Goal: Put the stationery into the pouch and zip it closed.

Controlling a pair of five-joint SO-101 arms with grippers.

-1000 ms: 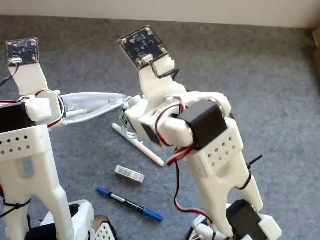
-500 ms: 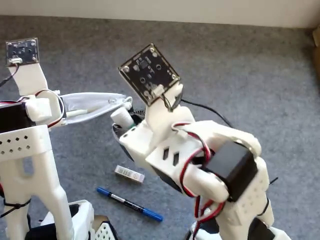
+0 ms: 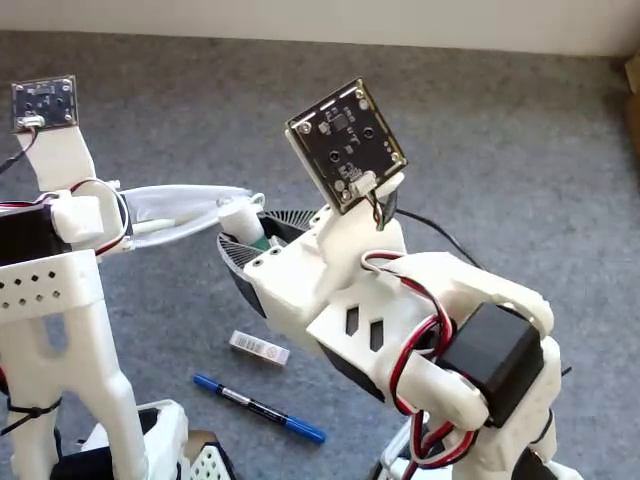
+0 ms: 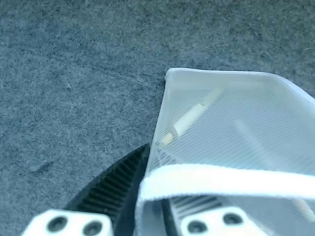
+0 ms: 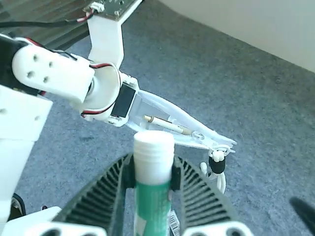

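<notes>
My left gripper (image 4: pixel 147 196) is shut on one end of a white mesh pouch (image 4: pixel 231 128) and holds it off the carpet. A pencil-like stick (image 4: pixel 189 118) lies inside the pouch. In the high view the pouch (image 3: pixel 190 205) stretches from the left gripper (image 3: pixel 125 225) toward the middle. My right gripper (image 5: pixel 153 164) is shut on a glue stick (image 5: pixel 153 187) with a white cap and green body. It holds the glue stick (image 3: pixel 240 220) upright just beside the pouch's free end, near the zip pull (image 5: pixel 216 164). An eraser (image 3: pixel 259 347) and a blue pen (image 3: pixel 260 408) lie on the carpet.
Grey carpet (image 3: pixel 520 150) covers the whole floor, open to the back and right. A pale wall edge (image 3: pixel 400 20) runs along the back. The two arms' white bases stand apart at the near edge.
The right arm has risen a little higher with the glue stick and swung it up to the pouch's free end. The left arm and pouch stayed still.
</notes>
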